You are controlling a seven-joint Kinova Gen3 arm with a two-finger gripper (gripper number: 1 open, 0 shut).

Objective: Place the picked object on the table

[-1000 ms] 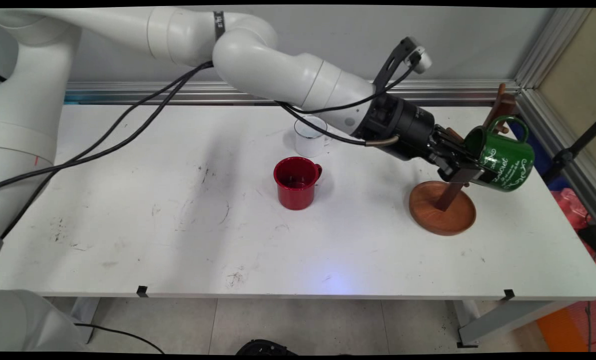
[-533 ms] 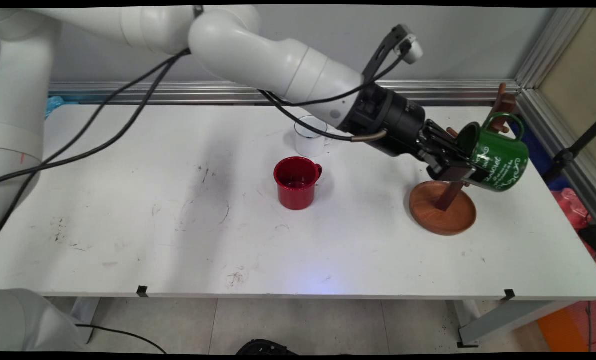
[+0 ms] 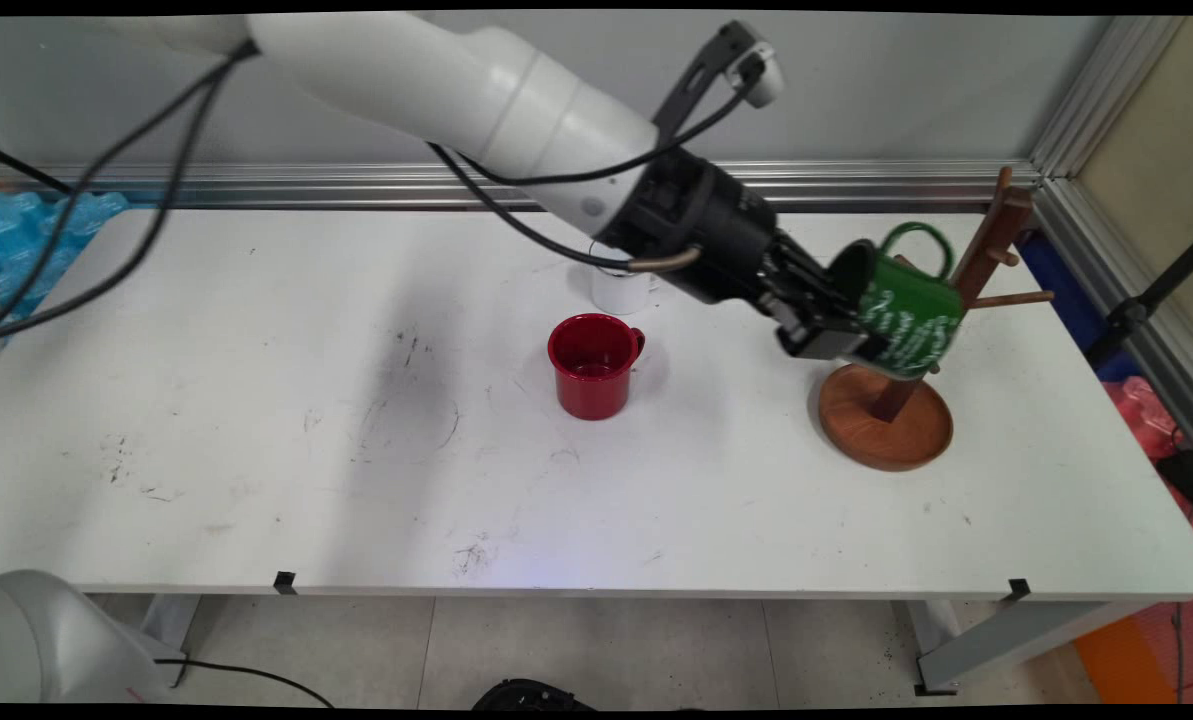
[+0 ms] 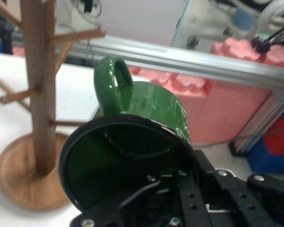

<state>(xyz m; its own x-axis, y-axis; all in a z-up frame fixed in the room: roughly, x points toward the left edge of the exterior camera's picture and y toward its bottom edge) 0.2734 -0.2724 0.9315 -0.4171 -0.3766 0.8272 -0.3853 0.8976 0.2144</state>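
My gripper (image 3: 844,322) is shut on the rim of a green mug (image 3: 908,312) with white lettering. It holds the mug tilted on its side in the air, handle up. The mug hangs just left of the wooden mug tree's slanted post (image 3: 986,250) and above its round base (image 3: 886,425). In the hand view the green mug (image 4: 151,113) faces me mouth first, its rim clamped in my gripper (image 4: 180,182). There the mug tree (image 4: 38,94) stands to its left, and its pegs carry nothing. The mug's handle touches no peg.
A red mug (image 3: 593,365) stands upright at the table's middle. Behind it a white mug (image 3: 621,290) is partly hidden by my wrist. An aluminium rail (image 3: 356,185) runs along the back. Pink foam (image 4: 217,109) and frame posts lie past the table's right edge.
The gripper has carried the green mug left and slightly up, from the right side of the tree's post to its left side. The tree's upper pegs now show.
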